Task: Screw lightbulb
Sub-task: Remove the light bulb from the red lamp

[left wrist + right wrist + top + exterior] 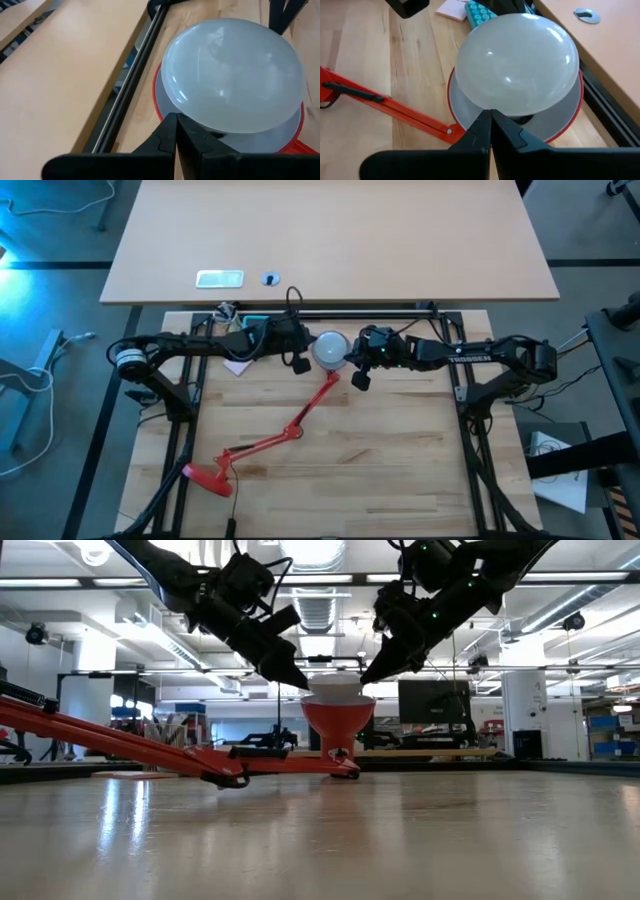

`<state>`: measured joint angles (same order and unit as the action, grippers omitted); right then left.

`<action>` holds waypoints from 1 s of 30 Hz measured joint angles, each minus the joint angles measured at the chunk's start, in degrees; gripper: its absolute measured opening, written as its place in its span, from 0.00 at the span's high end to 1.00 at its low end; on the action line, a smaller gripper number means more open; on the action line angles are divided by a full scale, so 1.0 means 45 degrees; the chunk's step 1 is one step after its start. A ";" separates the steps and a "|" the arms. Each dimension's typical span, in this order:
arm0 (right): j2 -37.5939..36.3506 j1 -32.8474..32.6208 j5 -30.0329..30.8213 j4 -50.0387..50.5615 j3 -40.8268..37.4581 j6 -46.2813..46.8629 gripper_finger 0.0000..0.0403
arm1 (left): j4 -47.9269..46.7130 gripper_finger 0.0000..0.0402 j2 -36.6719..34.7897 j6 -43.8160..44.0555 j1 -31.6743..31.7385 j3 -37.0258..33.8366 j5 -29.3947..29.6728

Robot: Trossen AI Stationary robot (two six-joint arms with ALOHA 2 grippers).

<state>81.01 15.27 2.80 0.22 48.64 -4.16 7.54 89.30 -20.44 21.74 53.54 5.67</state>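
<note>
1. Light wooden table point(380, 470) fills the lower half of the high view; one tan desk point(400, 240) lies across the top.
2. One red desk lamp point(290, 430) lies on the table, its cone shade point(338, 720) opening upward at centre.
3. One lightbulb point(329, 350) sits dome-up in the shade, upper centre of the high view.
4. Left gripper point(300, 356), fingers pressed together, tip beside the lightbulb's left edge.
5. Right gripper point(354, 366), fingers likewise pressed together, tip beside its right edge.
6. Two arms, one per side.
</note>
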 joint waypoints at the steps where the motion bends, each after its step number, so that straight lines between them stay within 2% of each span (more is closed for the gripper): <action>1: 0.0000 0.0000 0.0005 -0.0024 0.0000 -0.0005 1.00 | -0.0019 1.00 -0.0002 0.0015 -0.0052 0.0000 -0.0020; 6: 0.0004 0.0015 0.0084 -0.0017 -0.0014 -0.0069 1.00 | -0.0275 1.00 -0.0048 0.0102 -0.0274 0.0000 0.0154; 21: -0.0090 0.0140 0.1951 -0.0069 -0.0010 -0.0660 1.00 | -0.1471 1.00 -0.0886 0.0651 -0.0871 0.0000 -0.0262; 25: -0.0209 0.0121 0.1778 0.0247 0.0005 -0.0611 1.00 | -0.1615 1.00 -0.0928 0.0651 -0.0635 0.0000 0.0186; 30: -0.0233 0.0121 0.0535 0.0415 0.0004 -0.0418 1.00 | -0.0652 1.00 -0.0823 0.0611 0.0279 0.0000 0.0529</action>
<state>79.96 15.81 5.20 2.09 48.66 -6.04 4.61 85.59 -17.70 23.00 53.54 8.05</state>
